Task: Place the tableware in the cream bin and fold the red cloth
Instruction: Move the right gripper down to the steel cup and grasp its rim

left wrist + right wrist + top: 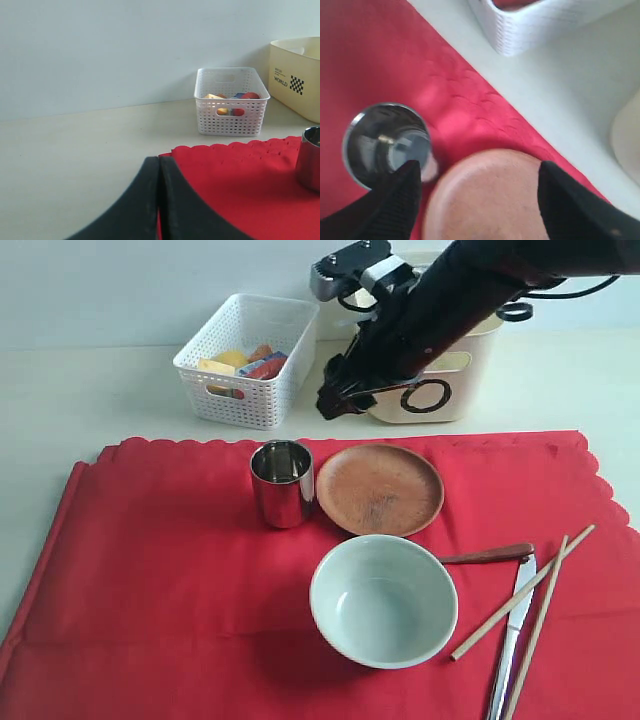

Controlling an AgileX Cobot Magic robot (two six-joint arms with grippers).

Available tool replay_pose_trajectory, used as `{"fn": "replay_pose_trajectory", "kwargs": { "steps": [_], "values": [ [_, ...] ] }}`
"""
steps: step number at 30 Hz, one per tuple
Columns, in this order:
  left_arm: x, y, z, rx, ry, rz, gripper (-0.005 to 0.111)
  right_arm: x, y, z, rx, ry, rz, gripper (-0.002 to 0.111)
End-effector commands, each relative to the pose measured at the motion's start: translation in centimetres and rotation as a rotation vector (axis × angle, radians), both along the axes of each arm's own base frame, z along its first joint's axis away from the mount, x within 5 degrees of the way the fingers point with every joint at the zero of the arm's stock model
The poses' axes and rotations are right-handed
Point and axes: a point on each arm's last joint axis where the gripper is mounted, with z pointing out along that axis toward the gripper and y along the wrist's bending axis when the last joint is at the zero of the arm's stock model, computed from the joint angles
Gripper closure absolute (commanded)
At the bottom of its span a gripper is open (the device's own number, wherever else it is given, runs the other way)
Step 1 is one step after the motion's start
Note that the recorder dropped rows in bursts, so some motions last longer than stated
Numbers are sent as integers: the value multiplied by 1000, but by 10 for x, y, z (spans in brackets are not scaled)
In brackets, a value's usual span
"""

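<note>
Tableware lies spread on the red cloth [150,570], which covers most of a pale cream tabletop [100,390] set against a plain light wall [100,50]; you can see the cloth's scalloped edge along its far side. Count one shiny steel cup [282,483] standing upright, one round wooden plate [379,489] just beside it, one pale green-white bowl [383,600] nearer the camera, one brown-handled spoon [490,554] whose far end runs behind the bowl's rim, one silver knife [512,635], and two light wooden chopsticks [523,593], one of which crosses over the knife. Beyond the cloth stand two containers: the cream bin [478,390], with a dark ring mark on its front, and a white perforated basket [250,390] holding yellow, red and blue food pieces [245,365]. Your right arm reaches in front of the cream bin and hides part of its wall in the exterior view. Your right gripper [479,167] hangs above the cup and the plate's rim with its fingers spread wide and nothing between them. Your left gripper [160,175] sits low over the cloth's corner, its fingers pressed together on nothing, with the basket and the cream bin well ahead of it.
</note>
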Motion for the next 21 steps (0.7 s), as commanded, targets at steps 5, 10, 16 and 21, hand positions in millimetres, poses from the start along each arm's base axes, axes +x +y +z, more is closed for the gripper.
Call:
{"fn": "replay_pose_trajectory", "kwargs": {
  "steps": [5,10,16,21],
  "values": [
    [0,0,-1,-5,-4,5,106,0,27,-22,148,44,64,45],
    [0,0,-1,-5,-4,5,106,-1,38,-40,114,55,123,45],
    [0,0,-1,-3,-4,5,106,1,39,-54,72,55,134,45],
    [0,0,-1,-3,-4,5,106,2,38,-59,50,52,142,57]
  ]
}}
